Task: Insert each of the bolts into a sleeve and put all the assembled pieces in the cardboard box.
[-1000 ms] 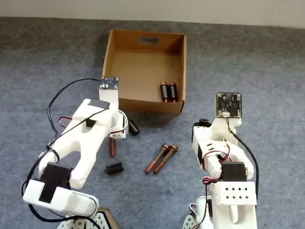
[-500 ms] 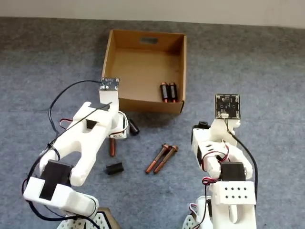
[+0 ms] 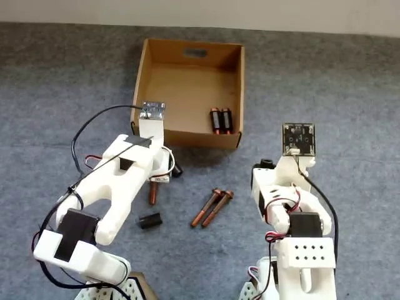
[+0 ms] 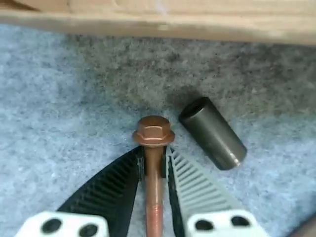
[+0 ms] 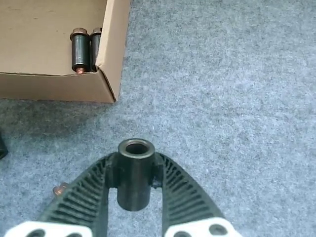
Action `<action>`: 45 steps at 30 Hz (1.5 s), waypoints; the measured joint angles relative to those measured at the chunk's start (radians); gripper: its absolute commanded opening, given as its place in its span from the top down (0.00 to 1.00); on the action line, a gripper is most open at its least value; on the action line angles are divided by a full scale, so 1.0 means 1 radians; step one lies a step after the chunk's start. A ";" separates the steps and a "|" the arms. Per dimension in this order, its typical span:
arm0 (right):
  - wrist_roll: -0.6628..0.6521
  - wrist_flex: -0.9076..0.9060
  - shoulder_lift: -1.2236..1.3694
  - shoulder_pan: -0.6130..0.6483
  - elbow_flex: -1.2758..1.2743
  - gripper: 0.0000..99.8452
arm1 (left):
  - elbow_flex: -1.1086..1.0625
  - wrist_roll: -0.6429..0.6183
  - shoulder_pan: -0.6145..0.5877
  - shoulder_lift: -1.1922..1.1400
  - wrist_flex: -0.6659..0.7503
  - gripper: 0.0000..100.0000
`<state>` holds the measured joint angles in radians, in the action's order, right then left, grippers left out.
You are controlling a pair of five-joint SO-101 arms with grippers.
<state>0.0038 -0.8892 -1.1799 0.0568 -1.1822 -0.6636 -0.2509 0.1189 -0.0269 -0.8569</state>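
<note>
The left gripper (image 4: 154,154) pinches a copper-coloured hex-flange bolt (image 4: 153,134) by its shank, fingers drawn in to the shank's width and the head jutting past their tips, over the grey carpeted tabletop (image 4: 59,123). The left wrist view shows what the white left arm (image 3: 119,187) largely covers in the high view. A dark cylindrical sleeve (image 4: 213,133) lies on its side just beside the bolt head, not touching it, with its open end nearest the head. The front wall of the brown cardboard box (image 4: 148,22) runs close beyond. The right gripper (image 5: 134,160) is closed on a second dark sleeve (image 5: 133,177), clamped across its smooth body with the round bore facing up toward the wrist camera. It is held off the box's front right corner. In the high view the right arm (image 3: 294,212) partly hides that gripper and its sleeve. Two assembled pieces (image 5: 81,49), dark sleeves with copper heads showing, lie side by side in the front right corner of the box, against its front wall. The high view adds two bare copper bolts (image 3: 212,207) lying together on the tabletop between the arms, heads toward the box. A third dark sleeve (image 3: 150,220) lies on its side beside the left arm, nearer the tabletop's front edge.
</note>
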 measured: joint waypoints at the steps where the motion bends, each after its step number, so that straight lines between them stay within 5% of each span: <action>1: 0.000 0.000 0.000 0.000 0.000 0.99 | 0.000 0.000 0.000 0.000 0.000 0.98; 25: 0.000 0.081 0.000 0.002 0.000 0.99 | -0.069 0.002 -0.009 0.384 0.006 0.99; 31: 0.000 0.173 0.000 0.109 0.000 0.99 | -0.071 0.002 0.018 0.514 0.014 0.99; 45: 0.000 0.680 0.000 0.258 -0.126 0.99 | -0.071 0.002 0.155 0.767 0.388 0.99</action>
<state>0.0038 -0.2094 -1.1799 0.3145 -1.3080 -0.7342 -0.2493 0.2739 0.7403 -0.4687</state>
